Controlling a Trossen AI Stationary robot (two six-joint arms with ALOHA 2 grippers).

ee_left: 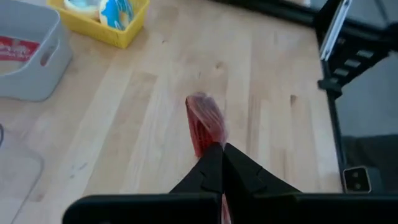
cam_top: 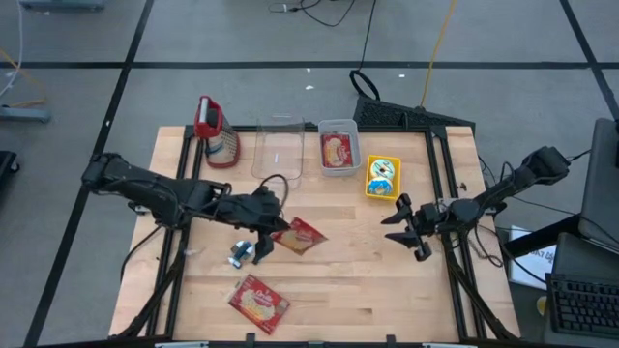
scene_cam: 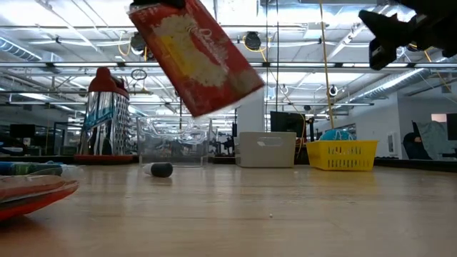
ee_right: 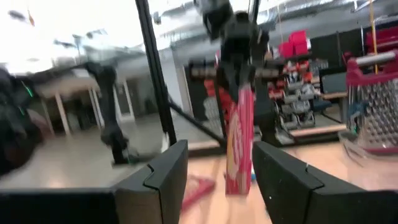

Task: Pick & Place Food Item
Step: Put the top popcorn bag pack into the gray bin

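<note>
A red snack packet (cam_top: 302,235) hangs over the middle of the table, clear of the wood, with my left gripper (cam_top: 269,232) shut on it. In the low view the packet (scene_cam: 196,57) is tilted, high above the tabletop. My right gripper (cam_top: 411,228) stands open and holds nothing, to the packet's right near the table's right edge. Its wrist view looks between its fingers (ee_right: 217,171) at the hanging packet (ee_right: 239,146). At the far side a grey bin (cam_top: 338,166) holds another red packet (cam_top: 336,148). My left gripper pinches the packet by one end (ee_left: 211,140) between its two shut fingers. The fingers slant downward from the table's left. The packet shows edge-on past the fingertips (ee_left: 231,163). It is lifted clear of the table and hangs tilted below the hold.
A second red packet (cam_top: 259,301) lies near the front edge, with a small grey and blue object (cam_top: 240,253) beside it. Along the far side stand a red-handled grater (cam_top: 215,130), a clear container (cam_top: 279,150) and a yellow basket (cam_top: 383,178). Bare wood lies at the front right.
</note>
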